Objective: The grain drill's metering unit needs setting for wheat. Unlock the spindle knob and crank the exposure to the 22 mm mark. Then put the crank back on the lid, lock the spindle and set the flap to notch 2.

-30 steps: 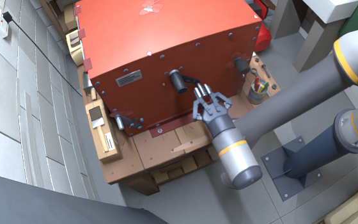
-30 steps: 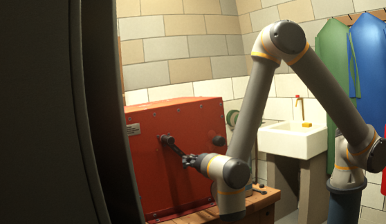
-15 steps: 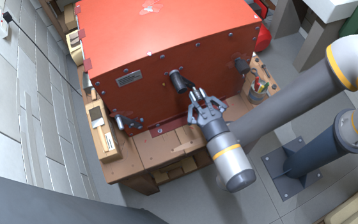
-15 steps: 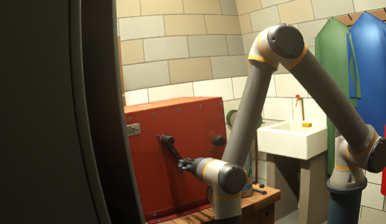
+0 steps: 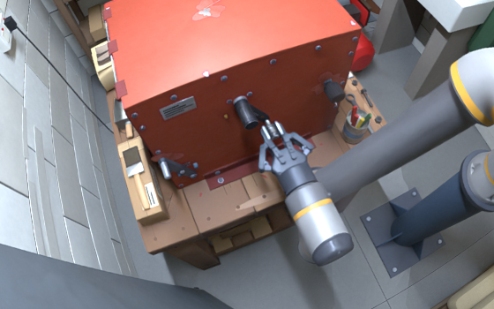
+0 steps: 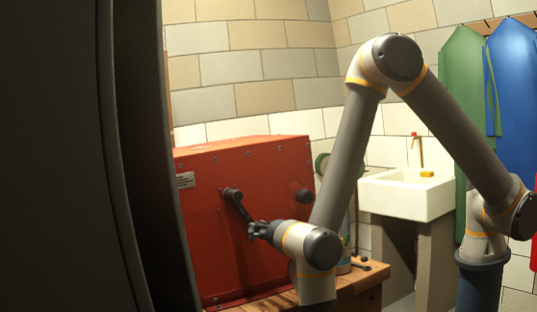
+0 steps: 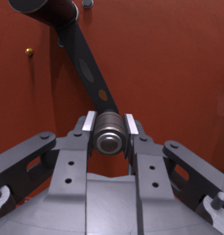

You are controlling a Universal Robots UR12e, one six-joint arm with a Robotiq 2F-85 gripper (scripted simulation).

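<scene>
My gripper (image 5: 274,131) (image 6: 253,228) (image 7: 109,125) is closed on the round metal handle of the crank (image 7: 108,136), which I grip in front of the red metering box (image 5: 233,75). The crank's dark arm (image 7: 87,69) (image 6: 241,210) slopes up and to the left from the handle to the socket on the spindle (image 5: 246,112) (image 6: 233,194). The handle sits low and to the right of the spindle. A black spindle knob (image 5: 333,91) (image 6: 304,195) sticks out of the same face further right. The flap lever (image 5: 173,167) is at the lower left corner of that face.
The box face stands close ahead of my fingers, on a wooden bench (image 5: 219,207). A cup of pens (image 5: 354,126) and spanners lie at the bench's right end, a brush (image 5: 136,172) at its left. A sink (image 6: 407,192) stands to the right.
</scene>
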